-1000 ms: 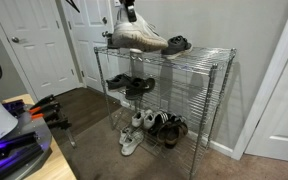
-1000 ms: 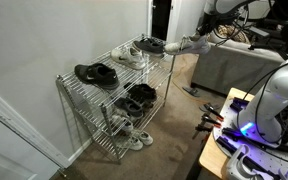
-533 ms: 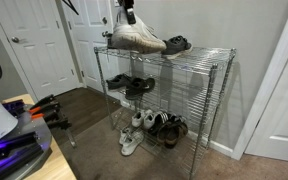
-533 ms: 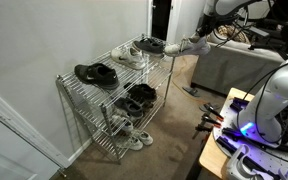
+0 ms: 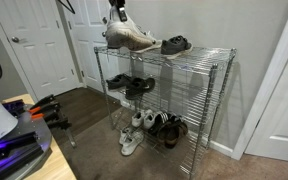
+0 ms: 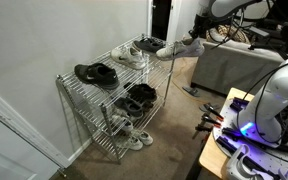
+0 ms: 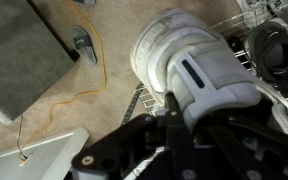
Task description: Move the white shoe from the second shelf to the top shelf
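Observation:
My gripper (image 5: 121, 14) is shut on the white shoe (image 5: 130, 38) and holds it by the heel end, just above the far end of the top shelf (image 5: 199, 55) of the chrome rack. In an exterior view the shoe (image 6: 176, 48) hangs tilted at the shelf's end, below the gripper (image 6: 195, 38). In the wrist view the shoe (image 7: 199, 75) fills the middle, its heel in view, with my gripper (image 7: 174, 118) clamped on it. The second shelf (image 5: 184, 100) lies below.
A black shoe (image 5: 176, 44) and another white sneaker (image 6: 132, 52) lie on the top shelf. Black shoes (image 5: 129, 84) sit on the second shelf, small white shoes (image 5: 134, 135) on the lowest. A grey couch (image 6: 234, 65) stands behind the arm.
The gripper has moved sideways a little with the white shoe, which now sits over the end of the top shelf.

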Available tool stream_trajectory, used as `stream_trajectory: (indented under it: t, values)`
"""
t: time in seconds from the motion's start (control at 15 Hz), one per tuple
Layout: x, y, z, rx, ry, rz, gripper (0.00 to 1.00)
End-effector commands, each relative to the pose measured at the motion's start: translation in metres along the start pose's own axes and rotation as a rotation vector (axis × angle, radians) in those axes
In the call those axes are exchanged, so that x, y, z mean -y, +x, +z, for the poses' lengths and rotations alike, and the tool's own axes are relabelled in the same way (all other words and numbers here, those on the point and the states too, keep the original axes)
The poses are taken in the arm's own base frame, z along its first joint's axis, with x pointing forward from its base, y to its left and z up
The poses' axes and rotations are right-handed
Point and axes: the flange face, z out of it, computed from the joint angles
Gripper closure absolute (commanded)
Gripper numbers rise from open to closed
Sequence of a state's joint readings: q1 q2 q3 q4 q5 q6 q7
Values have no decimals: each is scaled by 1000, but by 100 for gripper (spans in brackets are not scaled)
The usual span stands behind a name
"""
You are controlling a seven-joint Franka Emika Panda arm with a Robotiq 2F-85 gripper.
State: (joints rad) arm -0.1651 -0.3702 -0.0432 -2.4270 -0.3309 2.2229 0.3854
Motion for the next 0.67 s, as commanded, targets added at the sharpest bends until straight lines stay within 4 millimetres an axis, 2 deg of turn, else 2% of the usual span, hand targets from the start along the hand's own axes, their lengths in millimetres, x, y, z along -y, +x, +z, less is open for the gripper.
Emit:
stream_trajectory:
  t: [0.0, 0.2, 0.6]
  values:
    - [26, -7, -18, -23, 17, 75, 96]
    - [53, 6, -15, -32, 44, 166, 96]
    - [106, 55, -16, -84, 93, 365, 96]
